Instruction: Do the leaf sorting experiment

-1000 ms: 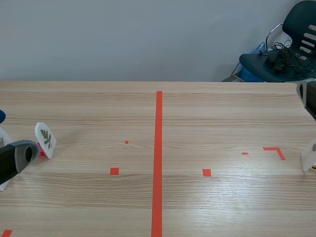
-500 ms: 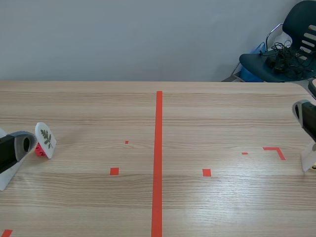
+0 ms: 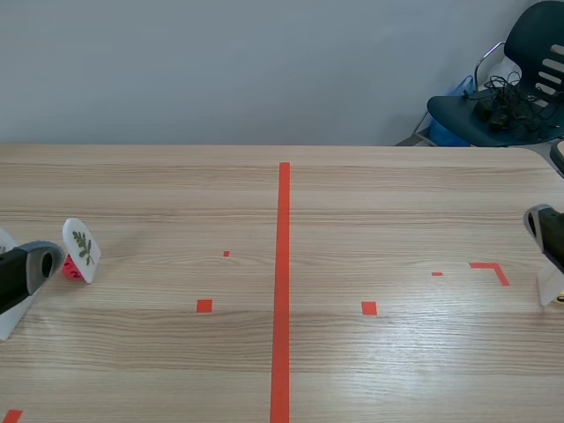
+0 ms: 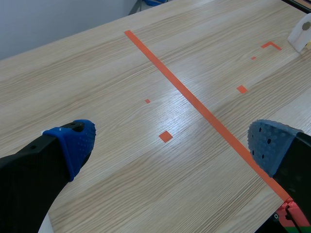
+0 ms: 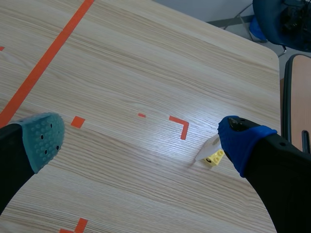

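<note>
A white leaf card showing a green leaf stands on a red base at the table's far left. My left gripper sits just to its left, high over the table. In the left wrist view that gripper is open over bare wood with nothing between its fingers. A second white card on a yellow base stands at the far right edge. My right gripper hangs just above it. In the right wrist view the right gripper is open, and the yellow-based card stands beside one fingertip.
Another white piece pokes in at the left edge, partly hidden by my left arm. A dark chair holding cables stands behind the table's far right corner. An orange-red tape line runs down the middle.
My left gripper has drawn back toward the left edge, uncovering the red base of the leaf card. My right gripper has dropped lower at the right edge.
</note>
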Tool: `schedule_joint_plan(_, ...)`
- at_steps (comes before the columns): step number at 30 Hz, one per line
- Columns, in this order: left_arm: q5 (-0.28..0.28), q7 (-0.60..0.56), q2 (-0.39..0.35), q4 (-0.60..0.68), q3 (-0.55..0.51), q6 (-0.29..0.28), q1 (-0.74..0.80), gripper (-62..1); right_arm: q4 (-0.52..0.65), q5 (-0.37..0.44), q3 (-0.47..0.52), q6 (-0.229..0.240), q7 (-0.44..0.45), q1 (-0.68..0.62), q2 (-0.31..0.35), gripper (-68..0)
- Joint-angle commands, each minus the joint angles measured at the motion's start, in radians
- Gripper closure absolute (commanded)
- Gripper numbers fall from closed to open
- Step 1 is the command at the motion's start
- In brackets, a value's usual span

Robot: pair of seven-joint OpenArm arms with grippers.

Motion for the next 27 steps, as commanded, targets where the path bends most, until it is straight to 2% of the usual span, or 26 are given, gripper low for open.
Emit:
schedule_joint_plan(1,-0.010,-0.016,-0.009,0.004,0.005,0.002,0.000,-62.3,0.006,0.003,0.003,-0.007,0.016,0.012,0.002,-67.9)
schedule_joint_plan(9,-0.009,-0.016,-0.008,0.004,0.005,0.002,0.000,-62.3,0.006,-0.003,0.003,0.003,0.002,0.012,0.005,-67.9)
schedule_joint_plan(17,-0.006,0.011,-0.011,0.004,0.005,0.002,0.000,-62.3,0.006,-0.004,-0.045,0.284,-0.058,0.016,0.063,-67.9)
schedule_joint_plan(19,-0.006,0.010,-0.011,0.004,0.005,-0.001,0.003,-62.3,0.006,-0.004,-0.051,0.325,-0.066,0.024,0.072,-67.9)
schedule_joint_plan(24,-0.006,0.019,-0.014,0.004,0.006,-0.013,0.003,-62.3,0.006,-0.004,-0.051,0.334,-0.074,0.047,0.072,-67.9)
schedule_joint_plan(27,-0.006,0.023,-0.029,0.004,0.006,-0.050,0.003,-62.3,0.006,-0.004,-0.051,0.334,-0.075,0.055,0.072,-67.9)
